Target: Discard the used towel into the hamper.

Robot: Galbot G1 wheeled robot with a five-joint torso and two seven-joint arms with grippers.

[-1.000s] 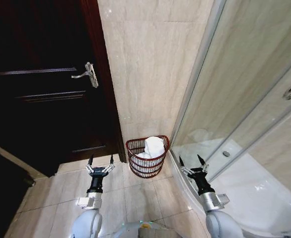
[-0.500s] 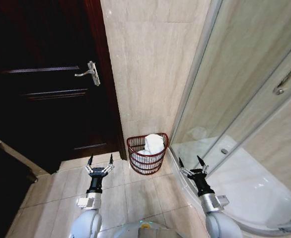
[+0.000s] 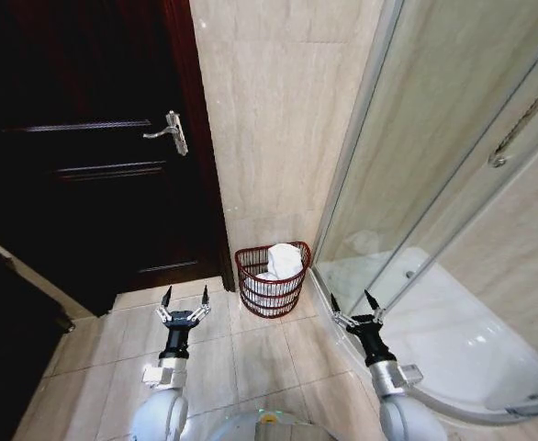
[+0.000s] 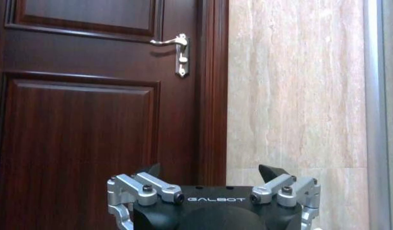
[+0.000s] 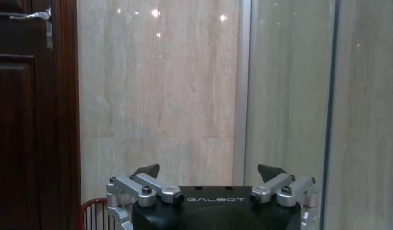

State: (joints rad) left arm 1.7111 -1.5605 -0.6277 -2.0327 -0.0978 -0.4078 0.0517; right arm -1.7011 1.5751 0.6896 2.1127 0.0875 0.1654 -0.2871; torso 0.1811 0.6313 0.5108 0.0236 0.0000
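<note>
Head view shows the white towel (image 3: 285, 260) already in the hamper (image 3: 271, 292), both grippers, left gripper (image 3: 185, 296) and right gripper (image 3: 351, 301), spread empty, so nothing seems left to do.

Wire hamper (image 3: 271, 282) (glossy floor tiles (image 3: 251, 354))

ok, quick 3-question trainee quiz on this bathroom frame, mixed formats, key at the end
1. True or false: the white towel already lies in the hamper.
2. Multiple choice: the hamper stands A) inside the shower, B) on the floor at the wall between the door and the shower glass, C) under the left gripper.
3. Fill in: both the left gripper and the right gripper are ____ and hold nothing.

Key: 1 true; 2 B; 3 open.
</note>
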